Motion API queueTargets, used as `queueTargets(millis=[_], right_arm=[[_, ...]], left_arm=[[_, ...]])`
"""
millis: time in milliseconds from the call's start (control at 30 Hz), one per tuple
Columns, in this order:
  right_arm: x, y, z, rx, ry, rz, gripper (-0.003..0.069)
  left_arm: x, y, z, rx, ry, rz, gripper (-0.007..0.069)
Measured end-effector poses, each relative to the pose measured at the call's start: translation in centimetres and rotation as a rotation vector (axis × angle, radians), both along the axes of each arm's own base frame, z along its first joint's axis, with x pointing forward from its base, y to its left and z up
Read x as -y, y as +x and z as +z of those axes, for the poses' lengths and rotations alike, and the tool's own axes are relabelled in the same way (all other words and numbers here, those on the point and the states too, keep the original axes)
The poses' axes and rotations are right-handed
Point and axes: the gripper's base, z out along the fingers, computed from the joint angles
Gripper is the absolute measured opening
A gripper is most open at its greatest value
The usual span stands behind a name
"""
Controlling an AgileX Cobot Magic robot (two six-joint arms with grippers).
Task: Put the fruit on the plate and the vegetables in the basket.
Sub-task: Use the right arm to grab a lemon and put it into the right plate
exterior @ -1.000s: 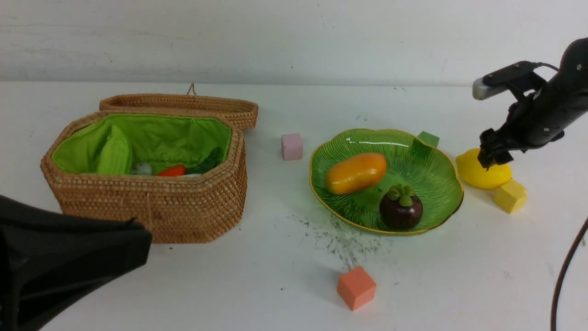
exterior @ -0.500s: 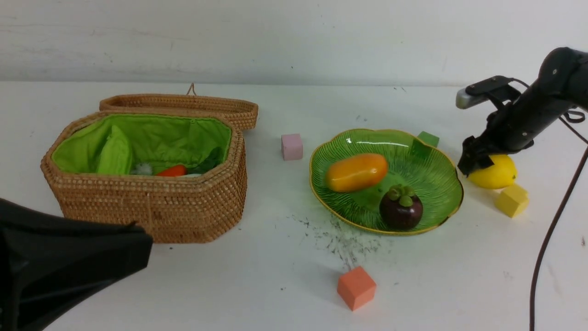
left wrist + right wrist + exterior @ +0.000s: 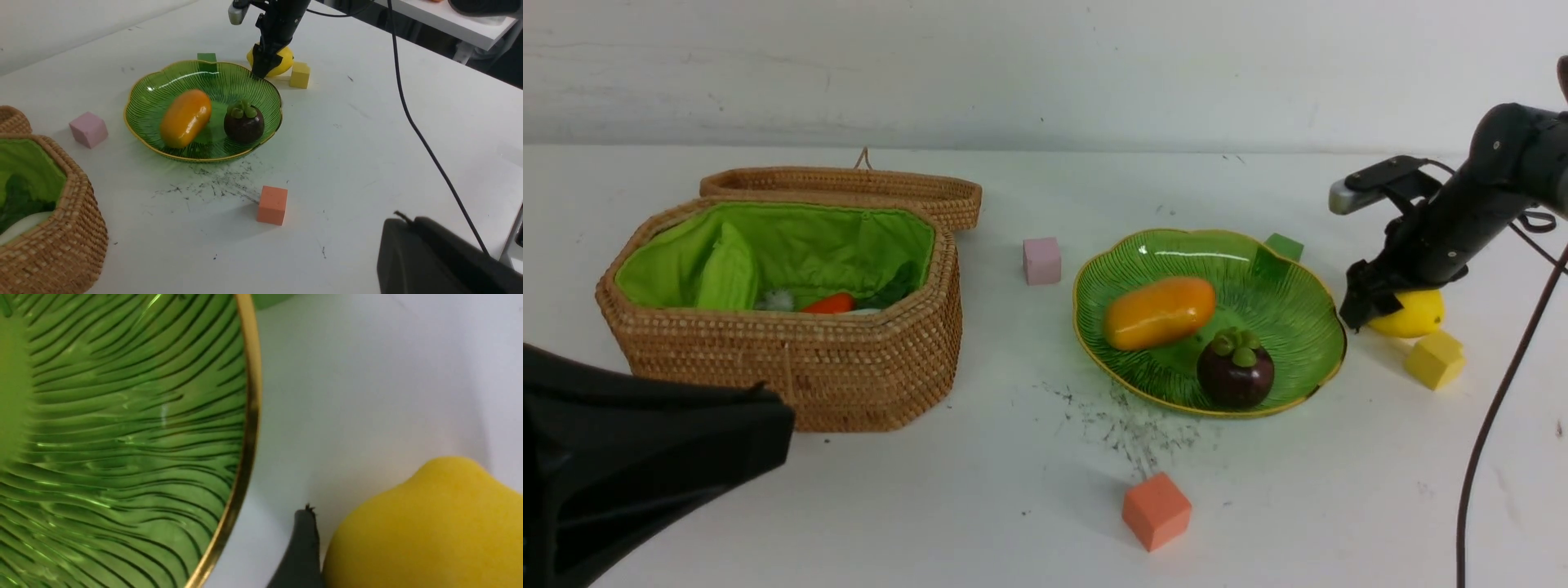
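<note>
The green plate (image 3: 1290, 310) holds the orange-yellow mango (image 3: 1157, 309) and the dark purple mangosteen (image 3: 1236, 370). Just right of the plate, the yellow lemon (image 3: 1413, 314) lies on the table. My right gripper (image 3: 1365, 304) stands low around it, open; one dark finger (image 3: 304, 547) runs along the lemon (image 3: 425, 526) near the plate's yellow rim (image 3: 249, 428). In the wicker basket (image 3: 792, 367) lie the orange carrot (image 3: 829, 304), a sliver of white radish (image 3: 18, 226) and a light green gourd (image 3: 727, 273). My left gripper (image 3: 406, 222) is shut and empty, near the table's front.
Small cubes lie about: pink (image 3: 1042, 260) between basket and plate, orange (image 3: 1156, 511) in front of the plate, green (image 3: 1284, 245) behind it, yellow (image 3: 1434, 359) touching the lemon's right side. The basket's lid (image 3: 849, 184) lies open behind it. A black cable (image 3: 1486, 425) hangs at the right.
My right gripper has dropped lower and come in round the lemon, nudging the lemon and the yellow cube slightly to the right. The left arm has not moved.
</note>
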Motion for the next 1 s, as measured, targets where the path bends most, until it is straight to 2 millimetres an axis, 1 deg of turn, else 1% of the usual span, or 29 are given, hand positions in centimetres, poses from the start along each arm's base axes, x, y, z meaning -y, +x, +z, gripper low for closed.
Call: queueTargets(millis=[67, 133, 167, 200, 233, 267, 300, 333, 367, 400, 433, 467, 500, 533, 600, 667, 767, 833, 867, 900, 1000], right_arm=[[0.0, -0.1, 0.7, 0.008, 0.006, -0.015, 0.0586], [-0.1, -0.4, 2.4, 0.018, 0.021, -0.046, 0.0587], [-0.2, -0.7, 3.7, 0.025, 0.033, -0.064, 0.0587], [-0.3, -0.9, 4.6, 0.03, 0.044, -0.076, 0.0587], [-0.5, -1.4, 6.4, 0.039, 0.069, -0.096, 0.0586], [-0.6, -1.6, 7.1, 0.042, 0.084, -0.108, 0.0586], [-1.1, -2.4, 9.2, 0.052, 0.132, -0.122, 0.0586], [-1.7, -2.9, 10.5, 0.05, 0.18, -0.123, 0.0586], [-2.1, -3.2, 11.0, 0.043, 0.208, -0.118, 0.0586], [-3.4, -3.8, 12.2, 0.03, 0.278, -0.094, 0.0586], [-4.0, -3.8, 12.3, 0.023, 0.305, -0.084, 0.0586], [-5.2, -3.9, 12.3, 0.01, 0.329, -0.061, 0.0586], [-5.7, -3.8, 11.9, -0.003, 0.333, -0.051, 0.0586], [-6.5, -3.8, 11.5, -0.016, 0.333, -0.035, 0.0586], [-7.8, -3.4, 9.9, -0.055, 0.307, -0.015, 0.0586], [-8.3, -3.2, 8.8, -0.074, 0.27, -0.011, 0.0586], [-8.6, -2.8, 7.8, -0.081, 0.243, -0.032, 0.0592], [-8.7, -2.7, 7.8, -0.075, 0.243, -0.039, 0.0613], [-8.7, -2.6, 7.8, -0.067, 0.246, -0.048, 0.0649], [-8.7, -2.6, 7.9, -0.059, 0.246, -0.049, 0.0666], [-8.7, -2.7, 8.5, -0.044, 0.248, -0.051, 0.0679]], left_arm=[[0.0, 0.0, 0.0, 0.007, -0.001, 0.003, -0.0006], [0.0, 0.1, 0.1, 0.015, -0.002, 0.006, -0.0006], [0.0, 0.1, 0.1, 0.021, -0.004, 0.008, -0.0006], [0.0, 0.1, 0.2, 0.026, -0.007, 0.01, -0.0006], [0.0, 0.2, 0.3, 0.04, -0.012, 0.014, -0.0006], [-0.1, 0.2, 0.3, 0.045, -0.014, 0.016, -0.0006], [-0.1, 0.3, 0.5, 0.065, -0.022, 0.023, -0.0006], [-0.1, 0.4, 0.7, 0.082, -0.028, 0.028, -0.0006], [-0.1, 0.4, 0.7, 0.088, -0.029, 0.031, -0.0006], [-0.1, 0.5, 0.9, 0.113, -0.04, 0.038, -0.0006], [-0.1, 0.6, 1.0, 0.122, -0.047, 0.041, -0.0006], [-0.1, 0.6, 1.2, 0.136, -0.057, 0.045, -0.0006], [-0.1, 0.6, 1.2, 0.141, -0.062, 0.046, -0.0006], [-0.1, 0.7, 1.3, 0.15, -0.07, 0.049, -0.0006], [-0.1, 0.7, 1.6, 0.17, -0.083, 0.054, -0.0003], [-0.2, 0.7, 1.6, 0.18, -0.084, 0.057, -0.0002], [-0.2, 0.8, 1.7, 0.187, -0.086, 0.059, -0.0003], [-0.2, 0.8, 1.7, 0.187, -0.086, 0.059, -0.0003], [-0.2, 0.8, 1.7, 0.187, -0.086, 0.059, -0.0003], [-0.2, 0.8, 1.7, 0.187, -0.085, 0.059, -0.0003], [-0.2, 0.8, 1.7, 0.188, -0.086, 0.059, -0.0003]])
